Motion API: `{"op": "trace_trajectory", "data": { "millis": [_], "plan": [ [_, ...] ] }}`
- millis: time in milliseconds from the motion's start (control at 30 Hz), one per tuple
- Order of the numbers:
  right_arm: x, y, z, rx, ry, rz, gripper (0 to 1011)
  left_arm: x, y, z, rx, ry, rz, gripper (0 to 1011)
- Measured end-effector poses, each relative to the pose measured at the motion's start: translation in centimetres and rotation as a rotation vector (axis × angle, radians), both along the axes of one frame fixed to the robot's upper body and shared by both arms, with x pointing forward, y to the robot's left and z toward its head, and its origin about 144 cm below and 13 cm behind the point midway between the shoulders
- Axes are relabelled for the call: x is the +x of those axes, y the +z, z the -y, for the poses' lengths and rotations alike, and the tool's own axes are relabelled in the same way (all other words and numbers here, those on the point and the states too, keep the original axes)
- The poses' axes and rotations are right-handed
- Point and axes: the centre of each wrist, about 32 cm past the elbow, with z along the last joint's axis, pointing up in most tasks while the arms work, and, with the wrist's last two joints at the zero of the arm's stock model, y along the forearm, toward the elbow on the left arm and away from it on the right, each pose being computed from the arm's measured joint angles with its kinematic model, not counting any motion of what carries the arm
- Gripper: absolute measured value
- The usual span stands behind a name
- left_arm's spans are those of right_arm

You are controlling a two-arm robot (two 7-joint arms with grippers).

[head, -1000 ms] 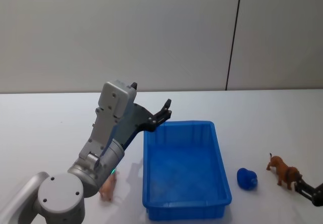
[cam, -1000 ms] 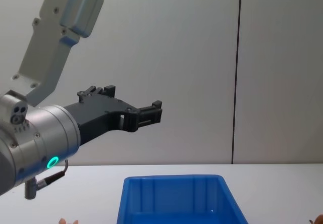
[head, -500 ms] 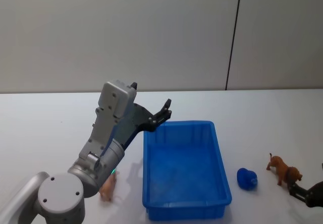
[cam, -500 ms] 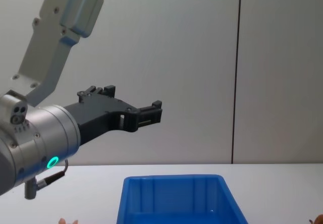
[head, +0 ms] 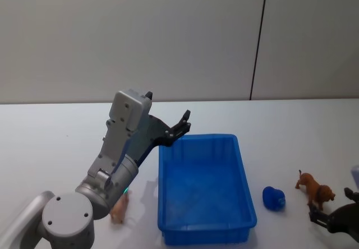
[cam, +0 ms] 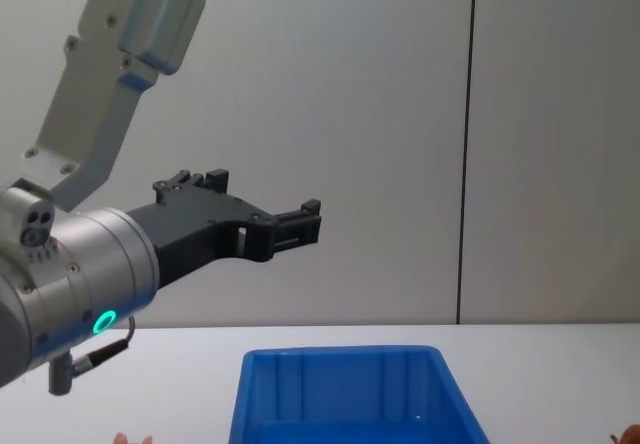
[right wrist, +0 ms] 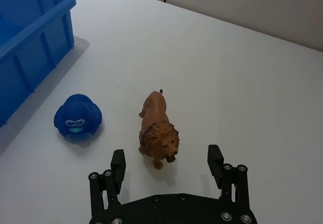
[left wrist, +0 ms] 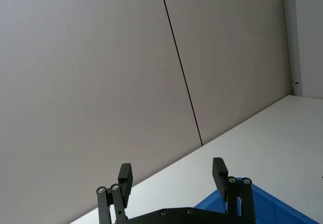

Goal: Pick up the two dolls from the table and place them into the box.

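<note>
Brown lion doll (right wrist: 156, 128) is standing on the desk (right wrist: 252, 72) near the box (right wrist: 35, 42); the spread right claw (right wrist: 167, 158) is facing it and should straddle its body squarely. Spread left claw (head: 184, 123) is hanging above the box's far corner.

The left gripper (head: 184, 123) hangs above the blue box's (head: 245, 188) far left corner, with a pink doll (head: 119, 208) on the table (head: 56, 142) well below and behind it. The right gripper (head: 317, 216) sits just short of the lion doll (head: 316, 189).

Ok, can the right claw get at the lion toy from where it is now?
Probably yes: the right claw is open and the lion toy stands on the table just ahead of its gap, with the blue toy off to the side.
</note>
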Motion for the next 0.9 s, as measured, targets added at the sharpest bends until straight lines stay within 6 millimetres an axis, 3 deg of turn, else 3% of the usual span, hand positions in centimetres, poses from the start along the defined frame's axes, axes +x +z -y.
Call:
{"op": "trace_trajectory", "data": {
  "millis": [767,900],
  "plan": [
    [2.5,-1.6,-1.4,-0.005,0.017,0.007,995,0.0,0.0,0.0,0.000,0.000,0.000,1003],
    [2.7,-1.8,-1.5,-0.006,0.017,0.007,905,0.0,0.0,0.0,0.000,0.000,0.000,1003]
  ]
}}
